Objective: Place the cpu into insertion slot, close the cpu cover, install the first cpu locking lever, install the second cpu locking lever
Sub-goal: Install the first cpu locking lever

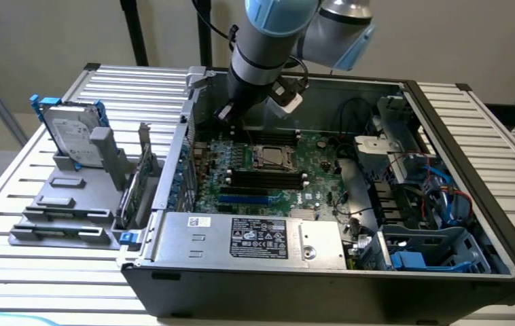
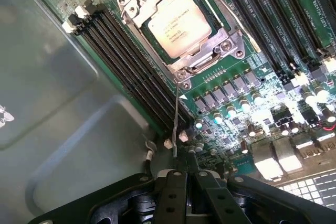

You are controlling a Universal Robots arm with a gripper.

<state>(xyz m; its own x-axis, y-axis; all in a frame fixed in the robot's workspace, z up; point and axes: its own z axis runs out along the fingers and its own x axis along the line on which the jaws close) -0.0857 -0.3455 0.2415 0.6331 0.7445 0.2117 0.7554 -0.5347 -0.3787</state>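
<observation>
The cpu [image 2: 178, 22], a pale tan square chip, lies in the insertion slot [image 1: 271, 157] on the green motherboard. The silver cpu cover [image 2: 223, 45] is folded down around it, leaving the chip's face showing through its window. A thin wire locking lever [image 2: 176, 124] rises from the socket's corner toward my gripper [image 2: 185, 174]. The gripper is shut, its fingertips right at the lever's free end; whether they touch it I cannot tell. Another lever [image 2: 231, 22] stands partly raised along the socket's side. In the exterior view the gripper [image 1: 224, 114] is inside the case beyond the socket.
Long black memory slots [image 2: 131, 61] flank the socket. The grey case wall [image 2: 47, 77] is close beside the gripper. A power supply [image 1: 249, 238] fills the case front, blue cables [image 1: 439, 183] the exterior view's right. A hard drive [image 1: 72, 132] stands outside on a holder.
</observation>
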